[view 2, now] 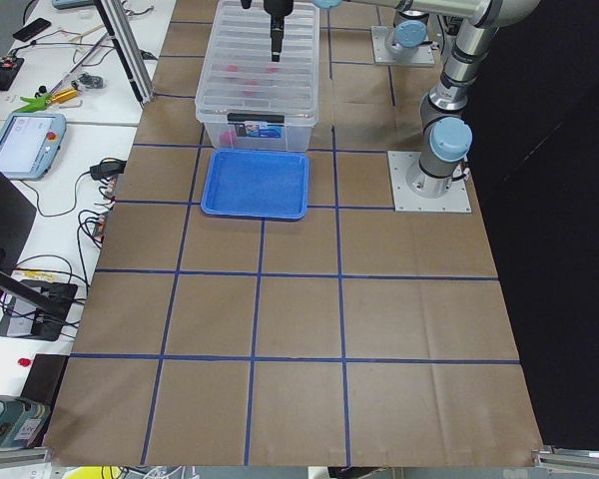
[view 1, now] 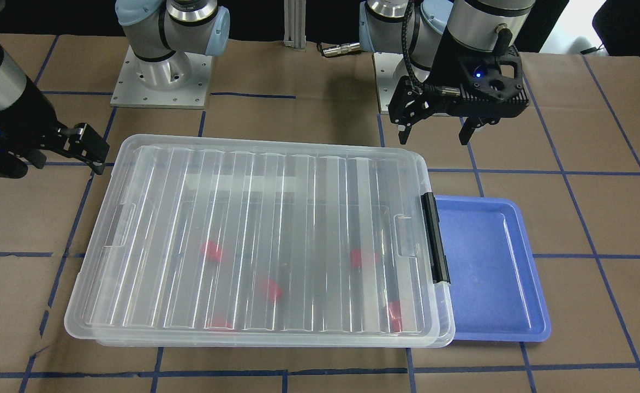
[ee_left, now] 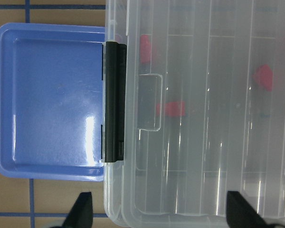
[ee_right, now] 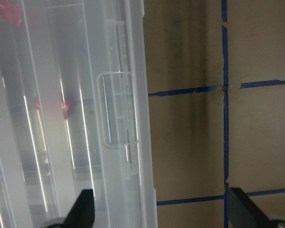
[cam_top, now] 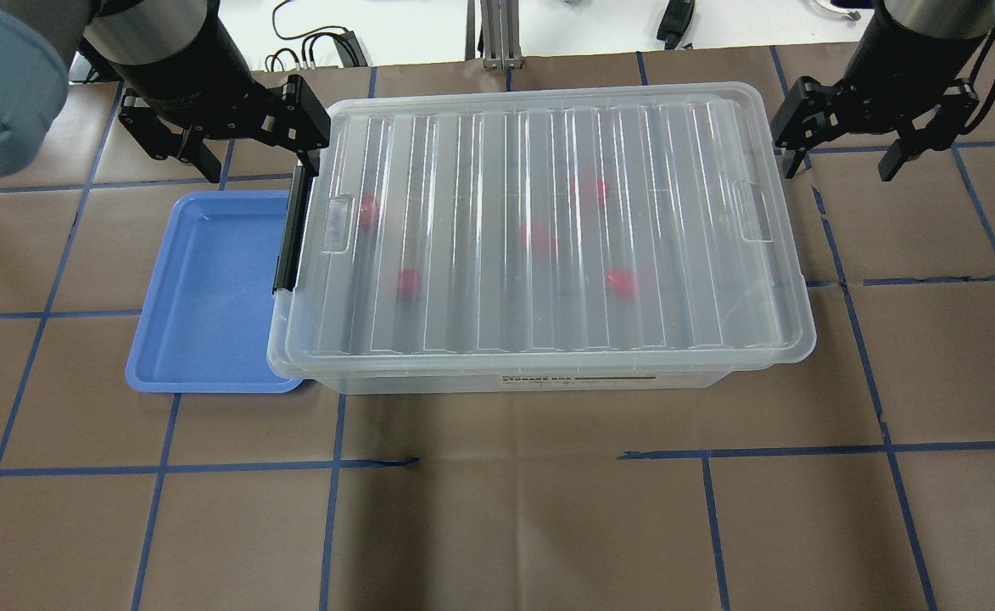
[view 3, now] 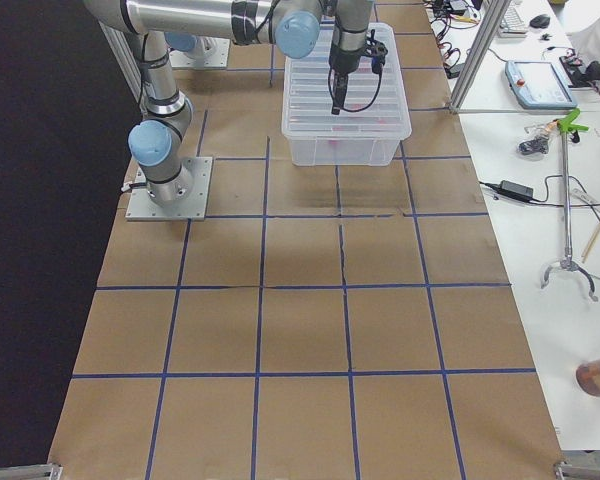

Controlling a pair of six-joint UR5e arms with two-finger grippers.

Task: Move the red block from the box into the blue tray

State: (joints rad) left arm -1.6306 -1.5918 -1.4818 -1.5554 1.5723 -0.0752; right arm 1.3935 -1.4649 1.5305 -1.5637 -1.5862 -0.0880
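Small red plastic blocks (cam_top: 623, 283) blur beneath the ribbed lid (cam_top: 480, 144) of my large clear plastic box (cam_top: 412, 383). Its label (cam_top: 539, 381) reads "STORAGE BOX". Left gripper (cam_top: 259, 165) and right gripper (cam_top: 841, 163) hang spread.

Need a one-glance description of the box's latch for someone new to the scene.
Find the big clear box in the middle of the table. On its short end beside the blue tray runs a black latch bar, the only opaque black part on it.

Both end effectors (cam_top: 259, 165) (cam_top: 839, 170) splayed, aloft

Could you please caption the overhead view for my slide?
Lidded box of red blocks beside blue tray; left gripper and right gripper open.
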